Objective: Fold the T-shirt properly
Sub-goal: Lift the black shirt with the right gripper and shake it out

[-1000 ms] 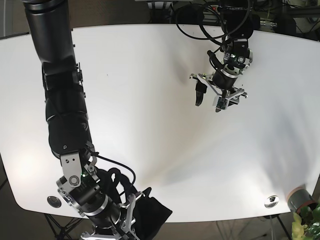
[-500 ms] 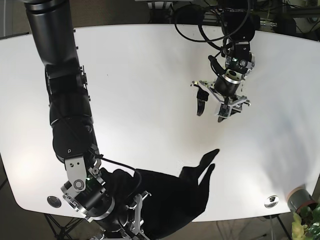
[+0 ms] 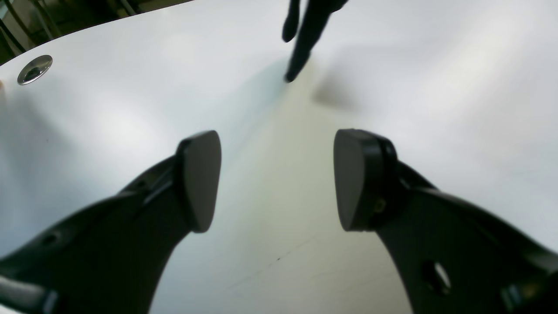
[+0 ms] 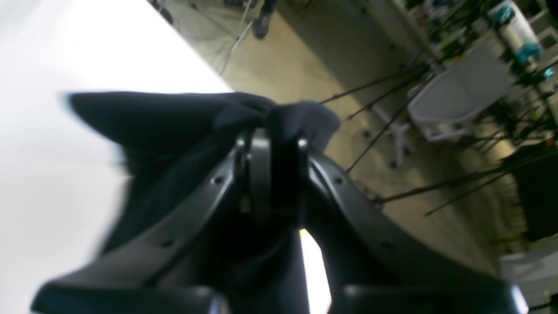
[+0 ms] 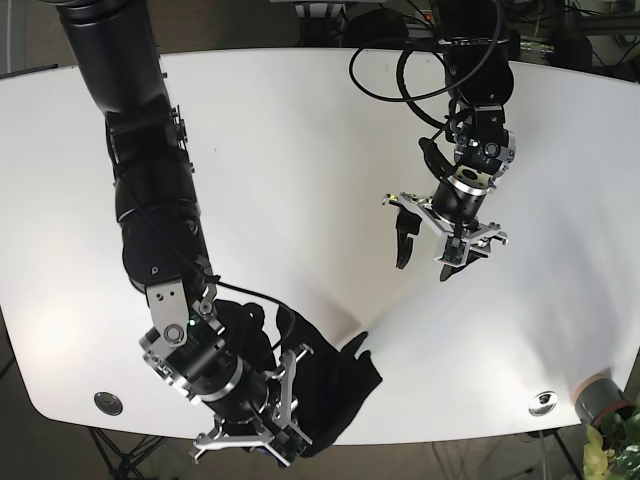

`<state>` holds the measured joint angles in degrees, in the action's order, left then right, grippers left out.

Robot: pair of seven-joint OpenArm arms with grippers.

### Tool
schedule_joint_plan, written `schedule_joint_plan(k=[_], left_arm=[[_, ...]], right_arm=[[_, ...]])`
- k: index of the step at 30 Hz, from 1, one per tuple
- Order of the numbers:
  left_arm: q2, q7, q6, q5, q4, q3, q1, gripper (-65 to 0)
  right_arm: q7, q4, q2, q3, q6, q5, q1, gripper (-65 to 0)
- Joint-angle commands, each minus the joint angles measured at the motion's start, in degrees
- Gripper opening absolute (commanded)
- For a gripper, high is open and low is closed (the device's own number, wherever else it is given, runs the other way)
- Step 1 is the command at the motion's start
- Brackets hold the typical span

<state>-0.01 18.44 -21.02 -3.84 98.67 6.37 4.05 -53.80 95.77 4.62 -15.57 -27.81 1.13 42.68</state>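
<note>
Two pincers, two jobs: your right pincer (image 5: pixel 268 432) is clamped on a bunched fold of the dark, soft cotton T-shirt (image 5: pixel 325 385), which hangs crumpled in the air over the near edge of the white table (image 5: pixel 300 180), likely so you can drag it onto open surface. Your left pincer (image 5: pixel 433 243) hangs above the table with its jaws apart, holding nothing, apparently ready to take a second corner. No readable writing shows anywhere.

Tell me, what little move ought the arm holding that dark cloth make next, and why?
Probably carry the black cotton T-shirt further onto the white table and let it down. The right gripper is shut on a bunched fold, and the cloth hangs crumpled at the table's near edge. The left gripper waits open above bare tabletop, holding nothing, so it could likely help spread the cloth.
</note>
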Motion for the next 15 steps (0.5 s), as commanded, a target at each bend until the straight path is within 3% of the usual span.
schedule_joint_plan(k=[1,10,15], left_arm=[[-0.03,-1.51,0.14,0.63,0.98,0.09,-0.49,-27.6],[-0.47,-1.51,0.14,0.63,0.89,0.27,0.39,-27.6],[-0.47,-1.51,0.14,0.63,0.89,0.27,0.74,-27.6]], right_arm=[[1.89,2.56,-0.18,0.23,0.43,0.06,-1.58,-62.8],[5.67,6.7,-1.06,0.5,0.87,-0.55,-16.61,-62.6],[6.28,8.89,-1.33,5.95,0.87,-0.38,-25.93,-62.3]])
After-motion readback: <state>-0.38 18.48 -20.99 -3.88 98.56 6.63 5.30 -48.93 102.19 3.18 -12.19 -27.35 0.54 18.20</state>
